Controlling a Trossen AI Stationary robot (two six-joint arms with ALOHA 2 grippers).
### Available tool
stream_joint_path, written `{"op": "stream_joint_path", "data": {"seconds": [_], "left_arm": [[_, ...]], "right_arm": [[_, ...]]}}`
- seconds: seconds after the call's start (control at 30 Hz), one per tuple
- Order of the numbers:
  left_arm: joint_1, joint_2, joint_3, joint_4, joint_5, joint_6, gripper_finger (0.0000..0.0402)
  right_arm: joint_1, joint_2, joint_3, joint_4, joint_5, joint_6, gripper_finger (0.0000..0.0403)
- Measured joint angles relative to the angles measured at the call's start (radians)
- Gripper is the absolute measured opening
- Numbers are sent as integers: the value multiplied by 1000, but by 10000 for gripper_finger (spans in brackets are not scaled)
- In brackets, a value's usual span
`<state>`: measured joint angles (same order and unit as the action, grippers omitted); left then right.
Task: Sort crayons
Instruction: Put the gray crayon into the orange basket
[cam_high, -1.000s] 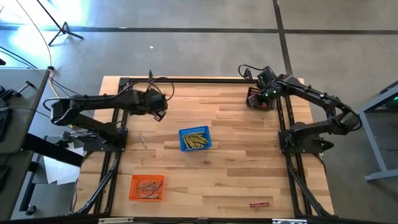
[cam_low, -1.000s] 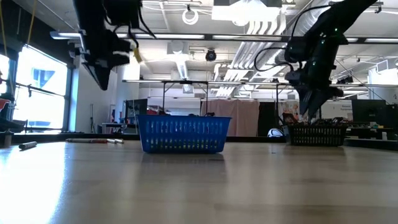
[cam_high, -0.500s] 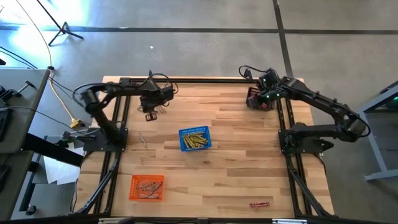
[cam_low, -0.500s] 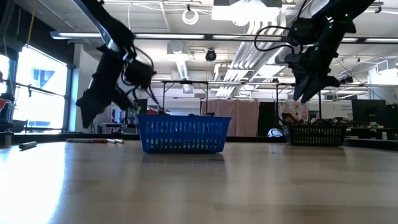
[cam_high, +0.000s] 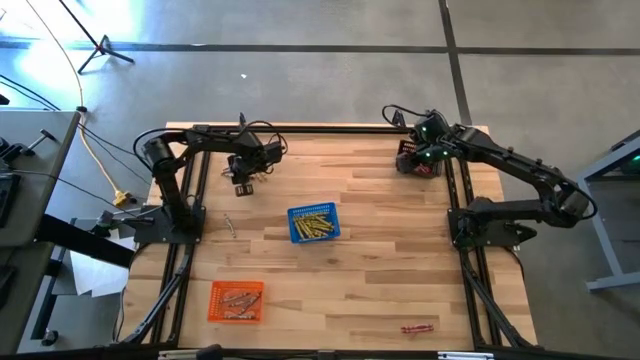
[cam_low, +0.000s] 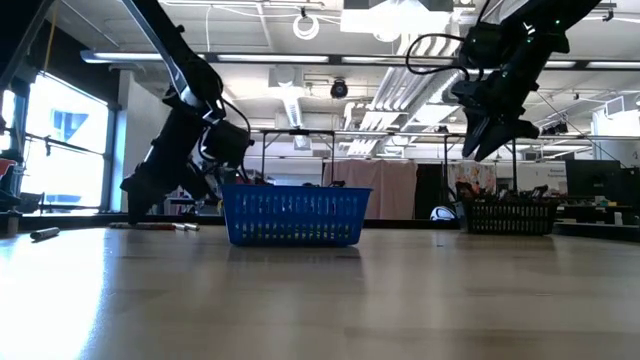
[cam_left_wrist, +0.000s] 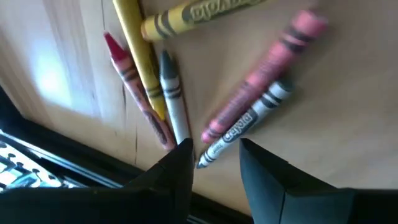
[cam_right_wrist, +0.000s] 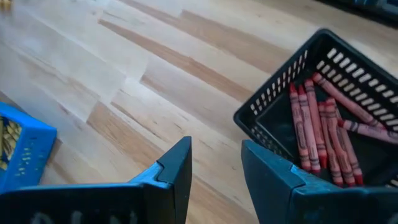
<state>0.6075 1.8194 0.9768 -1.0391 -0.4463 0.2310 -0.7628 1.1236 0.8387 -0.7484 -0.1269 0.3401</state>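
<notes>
your left end effector is reaching down at about eleven o'clock on the worktop, fingers parted narrowly over a loose cluster of crayons: yellow, red, pink and grey or white, lying flat. this looks like the pick step; next you need to settle the fingers either side of one crayon, likely the grey one, and close. your right end effector hovers empty, fingers apart, at one o'clock beside the dark basket of red crayons. the blue basket sits at centre, the orange basket at seven o'clock.
</notes>
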Motion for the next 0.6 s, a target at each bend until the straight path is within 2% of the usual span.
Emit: {"op": "stream_joint_path", "data": {"seconds": [0.2, 0.43, 0.6], "left_arm": [[0, 0, 0, 14, 7, 21, 118], [0, 0, 0, 11, 154, 2, 118], [0, 0, 0, 13, 175, -57, 117]], "right_arm": [[0, 0, 0, 28, 0, 0, 126], [0, 0, 0, 28, 0, 11, 126], [0, 0, 0, 28, 0, 19, 126]]}}
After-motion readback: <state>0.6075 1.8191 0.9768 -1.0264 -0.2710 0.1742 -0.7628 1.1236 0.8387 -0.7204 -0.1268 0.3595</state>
